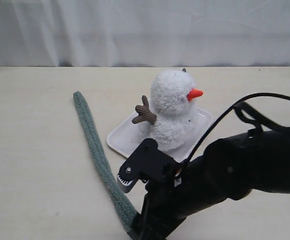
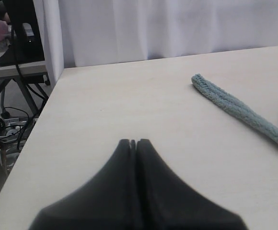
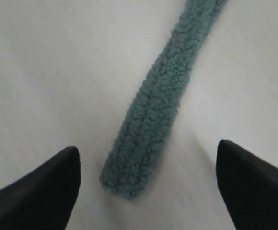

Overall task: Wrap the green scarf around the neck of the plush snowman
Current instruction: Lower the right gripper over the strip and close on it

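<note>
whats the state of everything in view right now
green scarf: laid out flat on the table, unheld
plush snowman: upright on the white tray, neck bare
white tray: flat on the table, under the snowman
left gripper: shut, empty
right gripper: open, straddling the scarf's near end

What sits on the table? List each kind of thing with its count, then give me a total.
green scarf: 1
plush snowman: 1
white tray: 1
Total: 3
</note>
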Motion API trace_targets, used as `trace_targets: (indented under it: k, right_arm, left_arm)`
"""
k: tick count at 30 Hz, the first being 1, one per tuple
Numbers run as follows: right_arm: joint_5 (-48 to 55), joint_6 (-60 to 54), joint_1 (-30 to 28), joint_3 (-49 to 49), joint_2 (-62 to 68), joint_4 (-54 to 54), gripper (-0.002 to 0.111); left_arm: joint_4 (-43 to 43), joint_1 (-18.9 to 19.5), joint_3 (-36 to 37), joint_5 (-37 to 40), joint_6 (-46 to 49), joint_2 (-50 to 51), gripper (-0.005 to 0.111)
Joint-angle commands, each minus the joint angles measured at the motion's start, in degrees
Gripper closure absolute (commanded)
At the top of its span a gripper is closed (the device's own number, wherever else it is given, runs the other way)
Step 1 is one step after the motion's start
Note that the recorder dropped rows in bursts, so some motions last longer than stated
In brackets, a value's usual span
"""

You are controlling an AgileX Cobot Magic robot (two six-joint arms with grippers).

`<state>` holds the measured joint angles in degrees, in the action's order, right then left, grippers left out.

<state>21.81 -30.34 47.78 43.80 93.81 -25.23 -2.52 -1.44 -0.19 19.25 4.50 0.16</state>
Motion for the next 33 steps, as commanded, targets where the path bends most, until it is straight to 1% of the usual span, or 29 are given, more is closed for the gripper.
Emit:
trace_targets:
  k: [1, 4, 7, 15, 19, 28, 31, 33]
  right_arm:
    - [-1.82, 2.96, 2.56, 4.06, 4.47, 0.42, 0.033]
    - [-1.82, 4.96, 4.21, 6.86, 7.58, 0.42, 0.034]
    - [-1.92, 8.41, 4.35, 9.14, 10.00, 1.33, 0.036]
    - [-1.39, 25.21, 4.21, 10.83, 12.35, 18.73, 0.036]
    - [-0.54, 27.80, 4.21, 10.83, 13.29, 21.37, 0.036]
    - [-2.05, 28.23, 4.21, 10.83, 17.14, 21.37, 0.036]
    - [-1.54, 28.23, 4.21, 10.83, 17.14, 21.37, 0.046]
    - [-0.26, 28.23, 4.21, 10.83, 17.02, 21.37, 0.057]
  left_arm:
    - [0.23, 0.06, 0.19, -0.53, -0.03, -0.16, 0.107]
    - [0.23, 0.06, 0.19, -0.53, -0.03, -0.16, 0.107]
    - [0.23, 0.06, 0.19, -0.53, -0.03, -0.16, 0.107]
    - [0.23, 0.06, 0.19, -0.53, -0.03, -0.16, 0.107]
    - [0.23, 0.06, 0.19, -0.53, -0.03, -0.16, 0.107]
    - [0.23, 0.06, 0.19, -0.53, -0.03, -0.16, 0.107]
    - [0.23, 0.06, 0.19, -0.53, -0.03, -0.16, 0.107]
    - [0.23, 0.06, 0.19, -0.53, -0.03, -0.16, 0.107]
